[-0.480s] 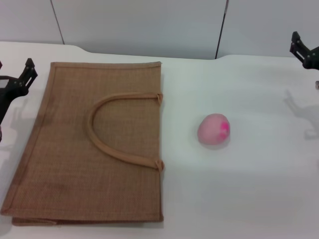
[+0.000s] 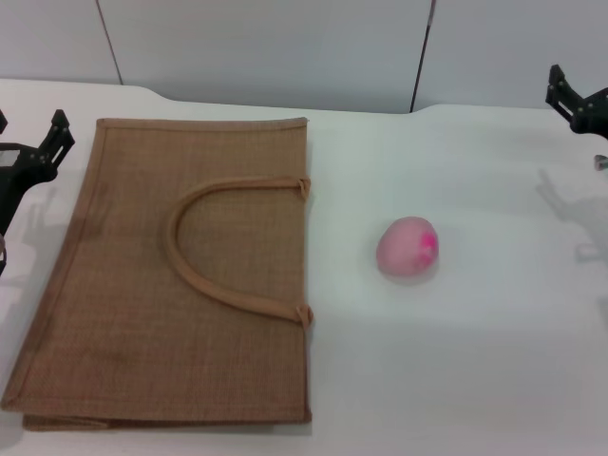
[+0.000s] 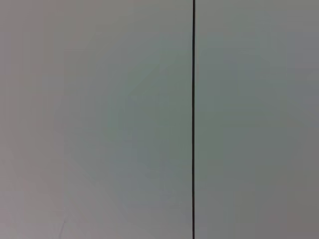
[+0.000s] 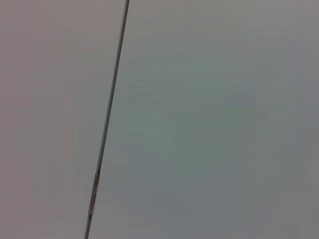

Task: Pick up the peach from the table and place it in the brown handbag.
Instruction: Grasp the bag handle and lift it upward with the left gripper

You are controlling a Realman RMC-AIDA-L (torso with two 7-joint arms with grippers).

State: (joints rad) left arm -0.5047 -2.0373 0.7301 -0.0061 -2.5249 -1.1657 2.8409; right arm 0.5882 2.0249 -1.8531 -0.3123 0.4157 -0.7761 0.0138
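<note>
The peach [image 2: 408, 247], pale pink with a magenta blotch, lies on the white table [image 2: 475, 361] right of centre. The brown handbag [image 2: 180, 275] lies flat on the left half of the table, its arched handle [image 2: 204, 242] on top and its opening edge facing the peach. My left gripper [image 2: 28, 125] is open and empty at the far left edge, beside the bag's far corner. My right gripper [image 2: 581, 87] is open and empty at the far right edge, well beyond the peach. Both wrist views show only a plain grey wall panel with a dark seam.
A grey panelled wall [image 2: 285, 47] runs behind the table's far edge. Bare white tabletop surrounds the peach on all sides and separates it from the bag by about a hand's width.
My right gripper has shifted slightly left and down at the frame edge. My left gripper has edged slightly. The peach and bag have not moved.
</note>
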